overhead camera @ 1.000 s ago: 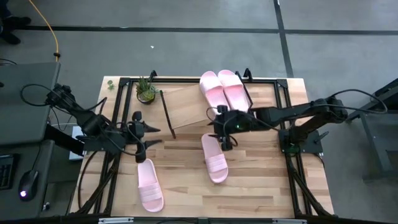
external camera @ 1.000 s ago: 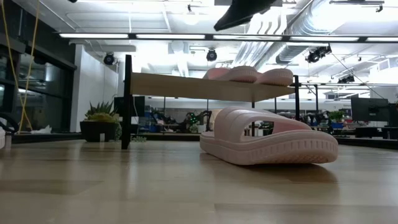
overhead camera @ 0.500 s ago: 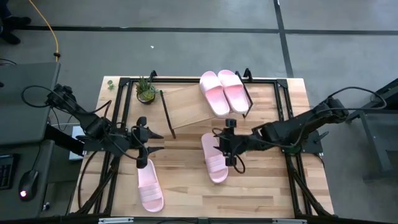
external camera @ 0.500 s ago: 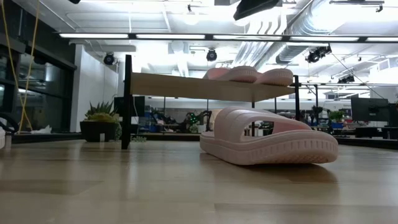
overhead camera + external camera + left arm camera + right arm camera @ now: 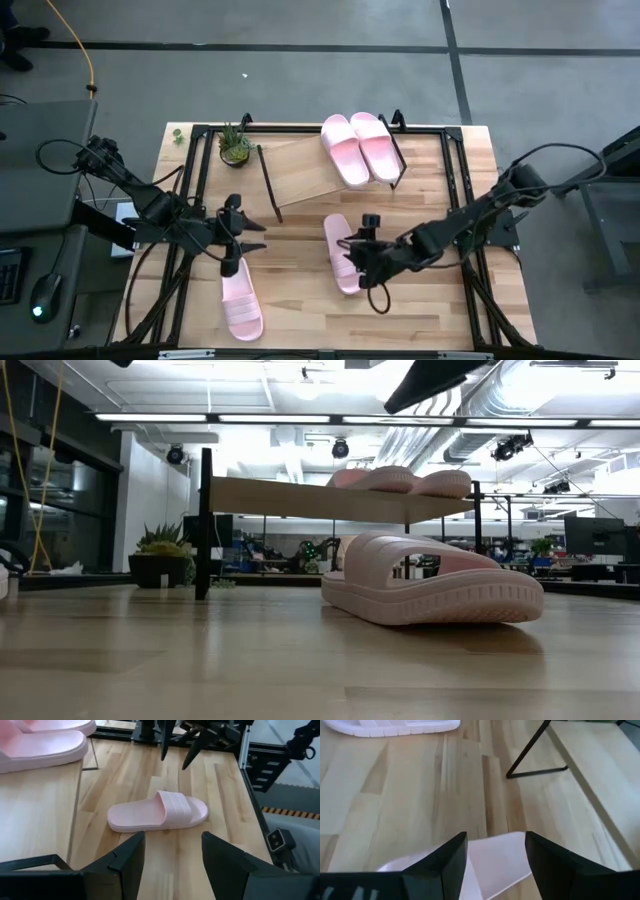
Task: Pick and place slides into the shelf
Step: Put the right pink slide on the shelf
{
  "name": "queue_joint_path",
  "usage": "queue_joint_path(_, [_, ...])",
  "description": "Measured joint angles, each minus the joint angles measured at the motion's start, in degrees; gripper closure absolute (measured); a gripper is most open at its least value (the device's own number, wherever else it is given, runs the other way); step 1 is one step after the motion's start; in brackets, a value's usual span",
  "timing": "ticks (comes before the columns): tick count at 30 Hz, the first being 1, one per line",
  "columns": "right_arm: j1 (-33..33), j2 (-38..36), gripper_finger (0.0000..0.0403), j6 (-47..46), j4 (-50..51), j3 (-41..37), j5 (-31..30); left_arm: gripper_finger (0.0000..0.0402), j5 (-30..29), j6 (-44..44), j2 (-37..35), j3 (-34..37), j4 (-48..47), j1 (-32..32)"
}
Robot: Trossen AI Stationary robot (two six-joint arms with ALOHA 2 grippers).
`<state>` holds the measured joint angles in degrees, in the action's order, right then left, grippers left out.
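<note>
Two pale pink slides (image 5: 358,147) lie side by side, soles down, on the right end of the slanted shelf board (image 5: 300,170). A third slide (image 5: 343,255) rests on its sole mid-table, and it also shows as the slide (image 5: 495,862) in the right wrist view. My right gripper (image 5: 353,262) hovers open above this slide, one finger on either side, touching nothing. The fourth slide (image 5: 241,300) lies near the table's front left. My left gripper (image 5: 255,235) is open, just beyond that slide's far end, looking across at the mid-table slide (image 5: 157,812).
A small potted plant (image 5: 235,146) stands at the shelf's far left corner. The shelf's black frame (image 5: 268,185) runs along the board's left side. The left part of the board is bare wood. A black rail frame (image 5: 460,215) borders the table.
My right gripper has moved from the shelf's front edge toward the table's near edge and now hangs over the mid-table slide. My left gripper has drifted a little toward the near edge and the right. No slide has moved.
</note>
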<state>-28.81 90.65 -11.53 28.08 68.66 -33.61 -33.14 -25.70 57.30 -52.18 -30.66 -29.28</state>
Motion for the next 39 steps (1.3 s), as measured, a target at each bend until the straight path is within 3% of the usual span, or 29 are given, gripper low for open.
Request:
queue_joint_path(18, [-7.82, 5.80, 0.0210, -9.45, -0.06, -0.02, -8.21, 0.0222, 3.43, -0.50, -0.02, 3.21, 3.92, 0.00])
queue_joint_path(33, [-10.92, 13.23, 0.0210, -12.48, -0.31, -0.04, -8.20, 0.0222, 4.23, -0.99, -0.02, 3.21, 4.00, 0.00])
queue_joint_path(39, [-11.11, 13.29, 0.0210, -12.42, -5.79, -0.07, -4.21, 0.0222, 4.23, -1.57, -0.02, 3.21, 3.93, 0.00])
